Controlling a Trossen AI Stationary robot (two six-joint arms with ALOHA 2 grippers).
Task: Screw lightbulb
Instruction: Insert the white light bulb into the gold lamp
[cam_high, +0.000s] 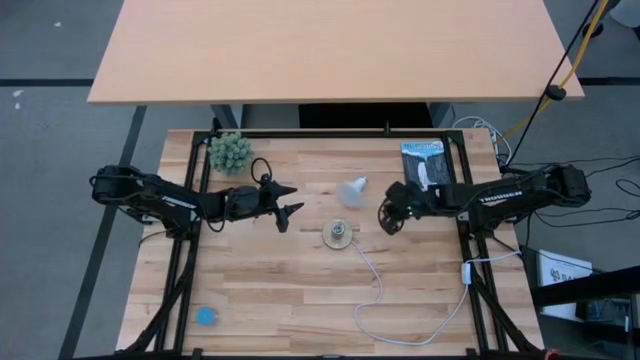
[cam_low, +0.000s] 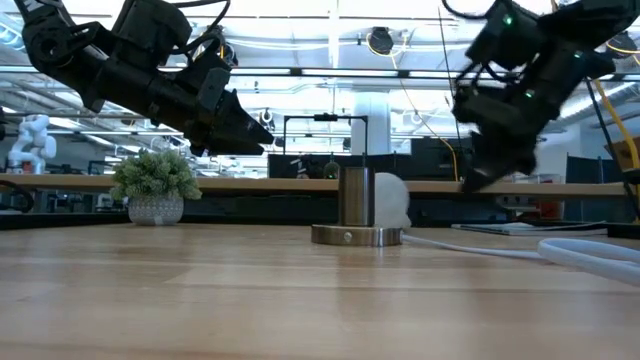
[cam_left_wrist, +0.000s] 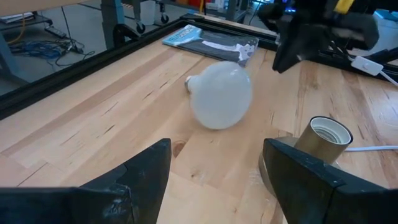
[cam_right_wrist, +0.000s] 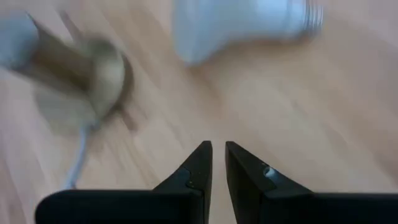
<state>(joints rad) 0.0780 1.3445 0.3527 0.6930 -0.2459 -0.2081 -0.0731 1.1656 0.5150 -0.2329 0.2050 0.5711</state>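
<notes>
Barely begun: from above, the bulb (cam_high: 353, 188) lies loose on the bench (cam_high: 280, 290), just beside the socket (cam_high: 340, 235), between the two arms. Left tool (cam_high: 287, 203) gapes wide, empty; right tool (cam_high: 386, 217) is pinched nearly shut on nothing. Level view: the socket (cam_low: 356, 210) stands upright with nothing in it. Left wrist: bulb (cam_left_wrist: 221, 94) on its side, base away. Right wrist: bulb (cam_right_wrist: 239, 23) blurred. Grasping, seating and turning remain. Writing on the right arm is probably a maker's name, unreadable.
</notes>
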